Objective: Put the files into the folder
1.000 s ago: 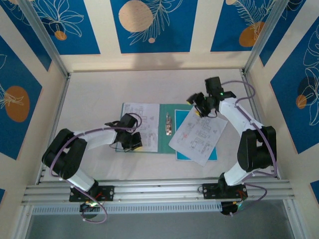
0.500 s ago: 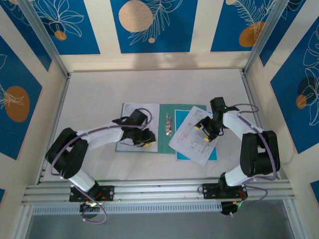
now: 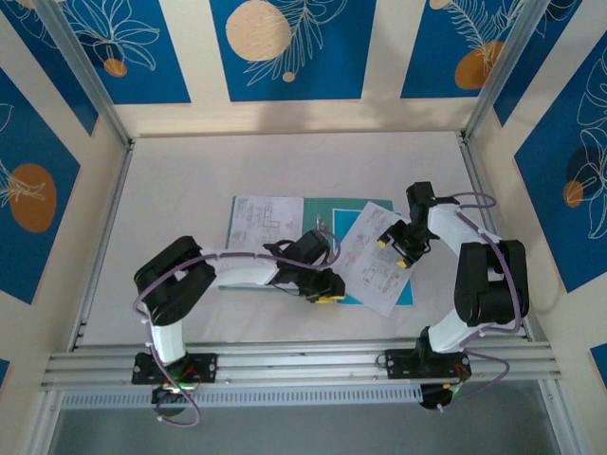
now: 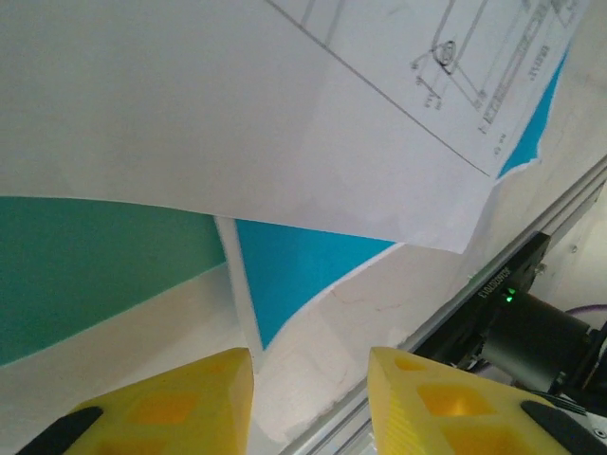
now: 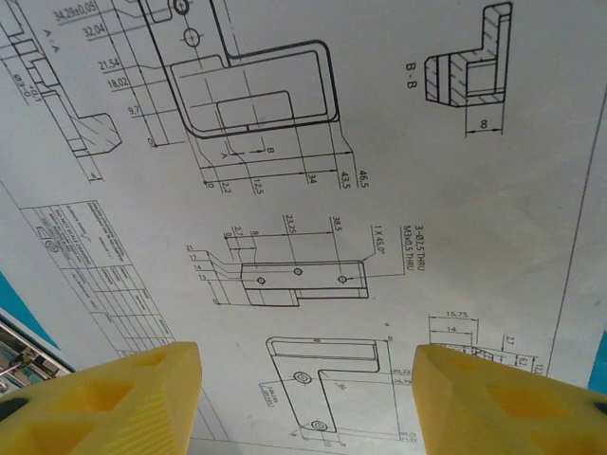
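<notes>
The teal folder (image 3: 311,210) lies open on the table. One white printed file (image 3: 266,220) rests flat on its left half. A second file (image 3: 372,258) lies tilted over the right half, on top of a brighter cyan sheet (image 3: 404,294). My left gripper (image 3: 327,294) is low at the folder's front edge, near the middle, open with nothing between its fingers (image 4: 308,365). Just ahead of it are the tilted file's lifted edge (image 4: 237,123), the cyan sheet (image 4: 294,275) and the folder (image 4: 95,256). My right gripper (image 3: 395,252) hovers open over the tilted file (image 5: 285,190), jaws wide (image 5: 308,379).
A metal clip (image 3: 322,229) sits along the folder's spine. The aluminium rail (image 3: 303,362) runs along the table's near edge, close behind the left gripper (image 4: 531,313). Patterned walls enclose the table on three sides.
My left arm swung right from the left file to the folder's front middle, and its jaws opened. My right gripper came down and toward me over the tilted file.
</notes>
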You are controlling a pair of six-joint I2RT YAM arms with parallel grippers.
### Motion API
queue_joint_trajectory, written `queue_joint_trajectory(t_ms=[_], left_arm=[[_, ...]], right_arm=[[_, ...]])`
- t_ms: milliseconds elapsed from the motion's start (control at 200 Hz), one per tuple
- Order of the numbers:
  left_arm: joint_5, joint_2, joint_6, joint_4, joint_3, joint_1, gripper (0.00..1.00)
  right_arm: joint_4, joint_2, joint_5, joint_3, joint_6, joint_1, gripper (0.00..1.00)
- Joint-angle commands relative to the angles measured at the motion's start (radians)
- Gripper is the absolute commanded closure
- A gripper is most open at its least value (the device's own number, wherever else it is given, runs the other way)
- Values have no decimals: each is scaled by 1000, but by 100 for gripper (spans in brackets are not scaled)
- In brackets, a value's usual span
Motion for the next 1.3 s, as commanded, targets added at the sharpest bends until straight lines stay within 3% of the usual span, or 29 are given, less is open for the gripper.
queue_joint_trajectory(t_ms=[0, 290, 465, 865, 1030, 1295], left_arm=[[-2, -2, -67, 59, -35, -14, 64], [-57, 37, -157, 125, -57, -56, 78], [-90, 53, -206, 188, -79, -63, 100], [-146, -3, -264, 252, -139, -58, 100], [-155, -21, -265, 244, -148, -52, 100], [-158, -28, -276, 250, -156, -48, 100]], right_arm=[[-43, -37, -2, 18, -22, -3, 39], [-34, -72, -64, -27, 33, 34, 39], [55, -110, -163, -101, 169, 100, 43], [162, 17, -230, -92, 353, 291, 47], [72, 82, -197, -52, 245, 279, 49], [-83, 42, -145, -73, -39, 196, 48]])
